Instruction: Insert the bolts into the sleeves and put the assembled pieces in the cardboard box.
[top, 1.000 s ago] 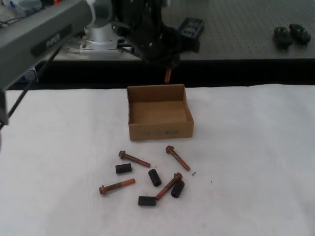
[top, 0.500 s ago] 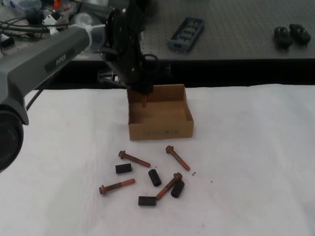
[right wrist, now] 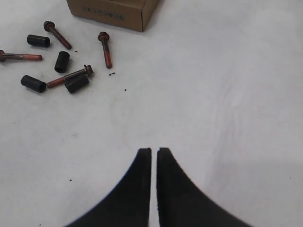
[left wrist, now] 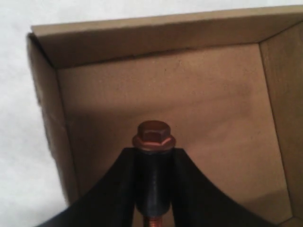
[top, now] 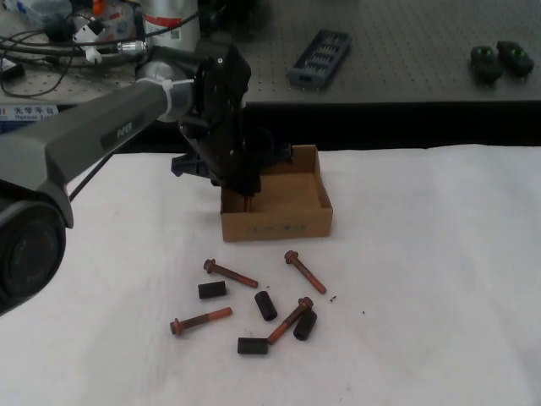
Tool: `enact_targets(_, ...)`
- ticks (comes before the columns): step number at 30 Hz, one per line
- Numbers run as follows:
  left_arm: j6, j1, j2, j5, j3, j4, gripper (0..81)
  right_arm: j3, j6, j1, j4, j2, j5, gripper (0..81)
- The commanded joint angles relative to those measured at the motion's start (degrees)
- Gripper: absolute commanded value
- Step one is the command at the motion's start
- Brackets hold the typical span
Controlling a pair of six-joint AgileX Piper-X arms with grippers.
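Gripping a sleeve [left wrist: 152,189] with a bolt [left wrist: 154,135] run through it, the left tool [left wrist: 154,153] is pinching this assembled piece between its two fingers. The bolt's hexagonal head is sitting against one end of the sleeve, and the reddish shank is showing past the other end. The piece is hanging inside the cardboard box [left wrist: 156,35], over its floor and nearer one side wall than the other. Whether it is touching the floor cannot be told.

In the high view the left arm [top: 101,139] is coming in from 10 o'clock and is dipping into the box on its 9 o'clock side.

At 6 o'clock of the box, four loose bolts [top: 230,273] and four loose sleeves [top: 212,290] are lying scattered on the white-covered worktop [top: 439,279]. At the 4 o'clock edge of that cluster, one bolt is lying just beside a sleeve and appears to be touching it. The others are lying apart.

The right tool [right wrist: 154,151] is hovering over bare worktop with its fingers pressed nearly together, a thin slit showing between them. It is holding nothing and is standing well apart from the loose parts and the box.
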Motion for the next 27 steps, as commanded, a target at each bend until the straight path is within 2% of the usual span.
enact_targets(1, -0.9, 0.0, -0.1, -0.9, -0.8, 0.0, 0.5, 0.0, 0.0, -0.3, 0.1, -0.4, 0.1, 3.7)
enact_targets(3, -0.9, 0.0, 0.1, -0.9, -0.8, 0.0, 2.2, 0.0, 0.0, -0.3, 0.1, -0.4, 0.1, 3.7)
enact_targets(8, -0.9, 0.0, 0.1, -0.9, -0.8, -0.5, 19.7, 0.0, 0.0, -0.3, 0.1, -0.4, 0.1, 3.7)
enact_targets(10, -0.9, 0.0, 0.1, -0.9, -0.8, -1.2, 23.0, 0.0, 0.0, -0.3, 0.1, -0.4, 0.1, 3.7)
enact_targets(20, -0.9, 0.0, -0.4, -0.2, -0.9, -1.3, 23.1, 0.0, 0.0, -0.3, -0.1, -0.4, 0.1, 3.7)
enact_targets(27, -0.9, 0.2, -4.4, 5.5, -1.2, -1.8, 23.1, 0.0, 0.0, -0.3, -1.4, -0.4, -0.5, 3.7)
